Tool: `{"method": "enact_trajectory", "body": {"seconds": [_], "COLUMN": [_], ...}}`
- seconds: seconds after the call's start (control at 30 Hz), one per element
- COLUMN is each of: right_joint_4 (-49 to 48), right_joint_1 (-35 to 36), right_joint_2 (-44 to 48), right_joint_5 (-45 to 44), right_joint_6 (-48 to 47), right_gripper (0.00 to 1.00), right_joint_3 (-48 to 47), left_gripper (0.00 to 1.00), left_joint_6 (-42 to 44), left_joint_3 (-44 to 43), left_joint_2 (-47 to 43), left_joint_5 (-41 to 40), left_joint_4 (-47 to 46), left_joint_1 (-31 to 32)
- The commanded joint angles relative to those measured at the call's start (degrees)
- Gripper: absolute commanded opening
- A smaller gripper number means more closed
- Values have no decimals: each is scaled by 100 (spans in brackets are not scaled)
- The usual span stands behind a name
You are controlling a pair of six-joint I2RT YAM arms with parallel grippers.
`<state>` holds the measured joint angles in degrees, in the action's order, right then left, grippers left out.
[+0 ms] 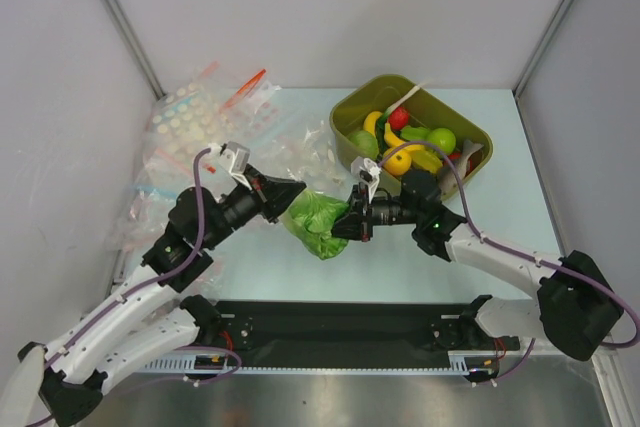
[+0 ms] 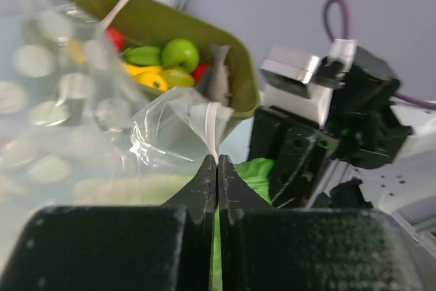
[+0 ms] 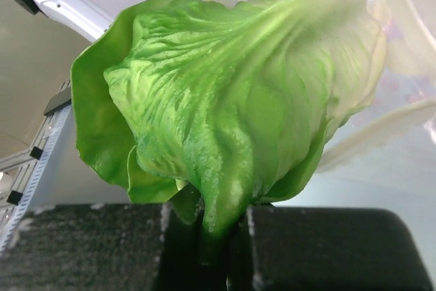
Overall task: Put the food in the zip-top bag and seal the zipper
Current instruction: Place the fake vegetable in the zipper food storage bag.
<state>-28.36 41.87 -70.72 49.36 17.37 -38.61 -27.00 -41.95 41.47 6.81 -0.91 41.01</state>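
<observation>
Bright-green ruffled toy lettuce piece (image 1: 318, 219) hangs above the middle of the pale table (image 1: 400, 272), held between two robot arms that meet there. The right gripper (image 1: 345, 226) comes in from 3 o'clock and its two black fingers are clamped on the leaf's green leafy end. In the right wrist view the green leafy edge disappears between the closed fingers of that gripper (image 3: 221, 233) and the leaf (image 3: 231, 100) fans up and outward, filling most of the view.

At 9 o'clock of the lettuce, the left gripper (image 1: 298, 191) is pressed fully closed on the edge of a small clear soft plastic zip-top bag printed with white dots (image 1: 305, 159). In the left wrist view the gripper (image 2: 216, 170) has its fingers together with thin film rising from between them, while the bag (image 2: 75, 100) billows toward 10 o'clock and the lettuce (image 2: 262, 172) shows just beyond the fingertips. Lettuce and bag are right beside each other. Whether any of the leaf is inside the bag's mouth cannot be told.

An olive-green plastic bin (image 1: 470, 125) sits at 1 o'clock, holding a round yellow-orange toy fruit (image 1: 398, 160) among bananas and red and green fruit. A heap of other clear bags (image 1: 185, 137) lies at 10 o'clock.
</observation>
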Motion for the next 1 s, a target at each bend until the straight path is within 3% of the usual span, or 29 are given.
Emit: {"method": "enact_trajectory", "body": {"seconds": [0.0, 0.1, 0.23, 0.47, 0.63, 0.83, 0.97], "right_joint_4": [-232, -12, 32, 41, -704, -1610, -1945], "right_joint_1": [-29, -73, -354, -671, -697, -750, -741], "right_joint_2": [145, 592, 954, 481, 980, 1701, 1833], "right_joint_5": [328, 337, -171, -725, -1367, -2930, -3170], "right_joint_6": [-144, -444, -165, 364, 706, 1243, 1366], "right_gripper": [0, 0, 0, 0, 0, 0, 0], "right_joint_3": [-261, -139, 47, -85, 493, 1232, 1488], "left_gripper": [1, 0, 0, 0, 0, 0, 0], "left_joint_6": [-164, -296, -261, -411, -481, -639, -727], "left_joint_3": [-23, -207, -331, -296, -226, -103, -67], "left_joint_2": [71, 264, 344, 572, 809, 968, 1082], "left_joint_5": [960, 1086, 1120, 1929, 1807, 1771, 1859], "left_joint_4": [-586, -324, 47, -252, -191, -444, -525], "left_joint_1": [12, 12, 12, 12, 12, 12, 21]}}
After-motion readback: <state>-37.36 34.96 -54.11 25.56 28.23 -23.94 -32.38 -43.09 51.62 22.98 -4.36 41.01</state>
